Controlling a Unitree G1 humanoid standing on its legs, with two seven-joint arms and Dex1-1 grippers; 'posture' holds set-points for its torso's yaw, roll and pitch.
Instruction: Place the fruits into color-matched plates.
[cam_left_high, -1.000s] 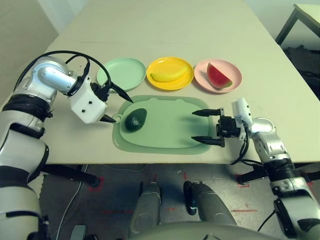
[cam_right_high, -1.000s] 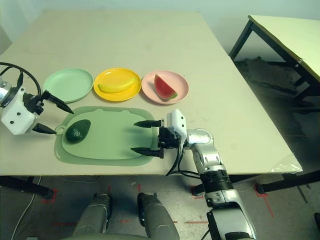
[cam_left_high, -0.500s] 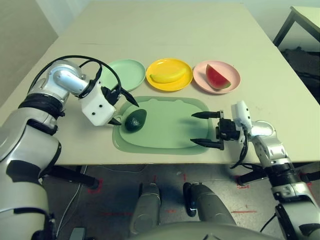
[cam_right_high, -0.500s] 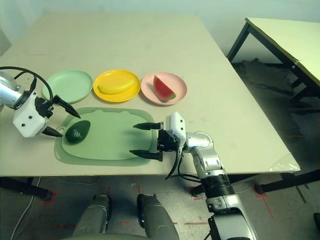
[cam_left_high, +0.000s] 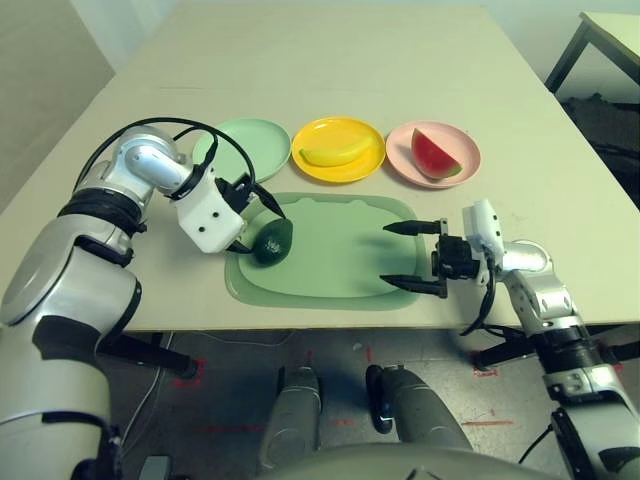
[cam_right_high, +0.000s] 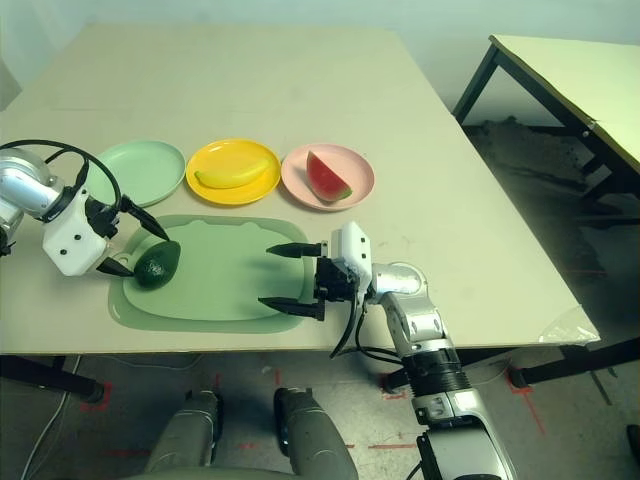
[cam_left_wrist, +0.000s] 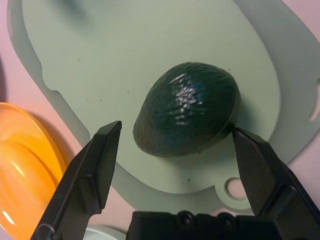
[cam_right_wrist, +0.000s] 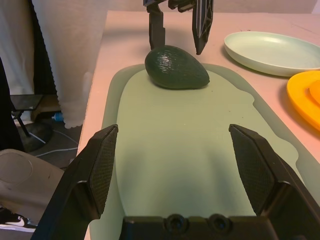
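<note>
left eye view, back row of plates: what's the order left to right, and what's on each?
mint green plate, bare → yellow plate with the banana → pink plate with the watermelon wedge.

The avocado (cam_left_wrist: 187, 107), between the left claw's (cam_left_wrist: 172, 150) spread fingers, has a dark, pebbled skin with a glossy sheen. Under it the mat (cam_left_high: 330, 255) is smooth and matt, like soft plastic or silicone, flecked with small dark specks. Both claws have matt black plastic fingers; the right claw's (cam_right_wrist: 177, 165) inner pads (cam_right_wrist: 102, 162) look finely textured. Beyond the left claw, the green plate (cam_left_high: 240, 145), yellow plate (cam_left_high: 372, 160) and pink plate (cam_left_high: 400, 155) are smooth, slightly shiny plastic. The banana (cam_left_high: 338, 150) and watermelon (cam_left_high: 435, 152) look like glossy plastic. The worktop (cam_left_high: 330, 60) is matt and smooth. The forearms (cam_left_high: 140, 165) are brushed silver metal.
</note>
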